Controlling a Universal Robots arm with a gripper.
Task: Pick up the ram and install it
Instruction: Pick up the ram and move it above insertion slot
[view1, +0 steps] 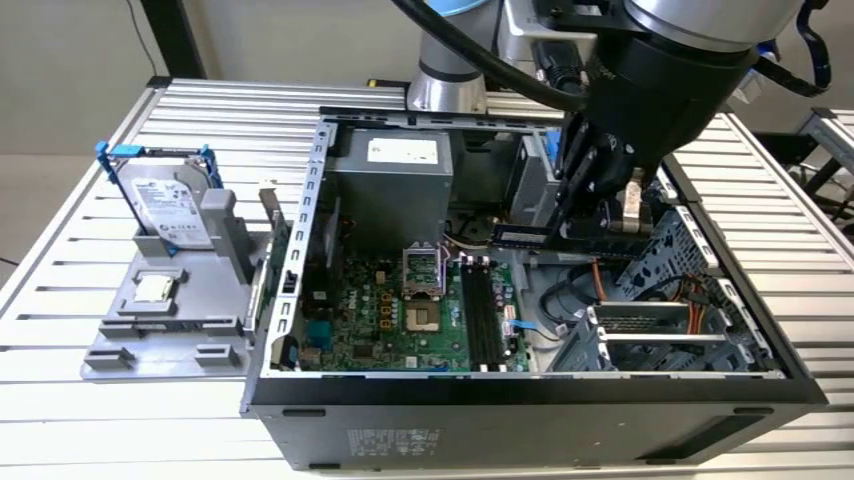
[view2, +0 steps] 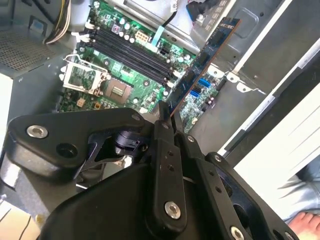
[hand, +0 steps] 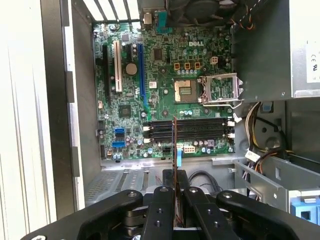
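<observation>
Tool (hand: 175, 176) is clamped near the middle of the ram (hand: 174, 142), a thin, flat dark-blue stick w/ black chips, seen edge-on in the first wrist view. It is held over the open sheet-metal PC case (view1: 534, 385), above the green motherboard (hand: 165, 65), not seated in the long black slots (hand: 200, 127). In the exterior view, at 9 o'clock of the case, a silver, blue-framed hard drive (view1: 171, 200) is propped in a grey plastic holder (view1: 160, 320) on the ribbed alu tabletop (view1: 80, 250).
</observation>
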